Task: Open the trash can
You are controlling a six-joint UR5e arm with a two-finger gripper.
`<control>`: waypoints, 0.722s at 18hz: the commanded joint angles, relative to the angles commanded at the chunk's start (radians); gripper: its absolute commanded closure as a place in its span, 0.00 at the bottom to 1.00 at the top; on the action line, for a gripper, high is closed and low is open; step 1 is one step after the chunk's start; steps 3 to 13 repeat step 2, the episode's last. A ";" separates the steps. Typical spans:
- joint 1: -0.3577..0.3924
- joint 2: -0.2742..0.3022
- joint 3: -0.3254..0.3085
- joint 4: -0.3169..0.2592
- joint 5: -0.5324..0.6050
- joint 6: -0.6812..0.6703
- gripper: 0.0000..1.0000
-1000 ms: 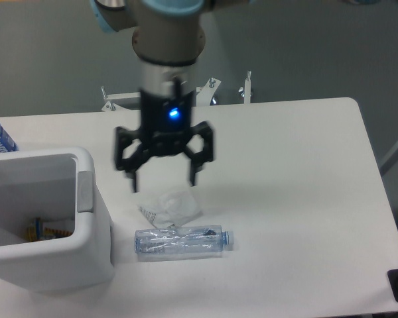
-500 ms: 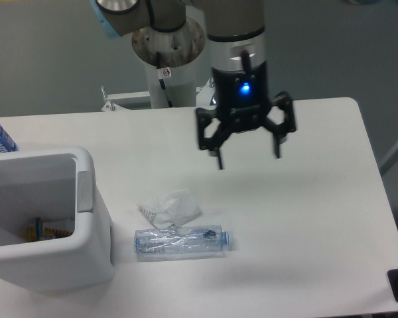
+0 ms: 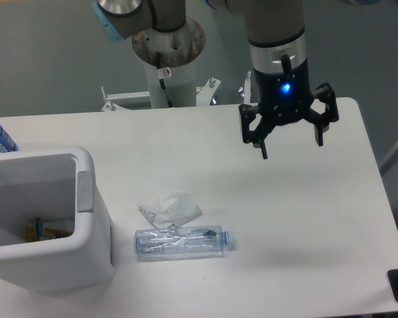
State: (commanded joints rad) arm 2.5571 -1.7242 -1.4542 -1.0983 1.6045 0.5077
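1. Fixed camera, gripper [image 3: 290,148]: raised over the far right of the table [image 3: 318,225], fingers spread wide, nothing held, blue light lit on the wrist.
2. Trash can [image 3: 93,252]: near left corner of the table, well apart from the gripper; top showing as an open rectangular mouth, coloured scraps visible inside, grey push tab [image 3: 85,191] on the right rim.
3. Loose items: crushed clear bottle [image 3: 182,242] lying on its side just right of the bin; crumpled wrapper [image 3: 170,207] just beyond it.
4. Step, by judgement: opening apparently achieved.
5. Next move: none evident for the lid; otherwise a long leftward traverse to the tab.
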 joint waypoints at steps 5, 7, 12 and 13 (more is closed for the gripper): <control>0.000 0.002 0.000 0.003 -0.002 0.000 0.00; 0.000 0.002 0.000 0.003 -0.002 0.000 0.00; 0.000 0.002 0.000 0.003 -0.002 0.000 0.00; 0.000 0.002 0.000 0.003 -0.002 0.000 0.00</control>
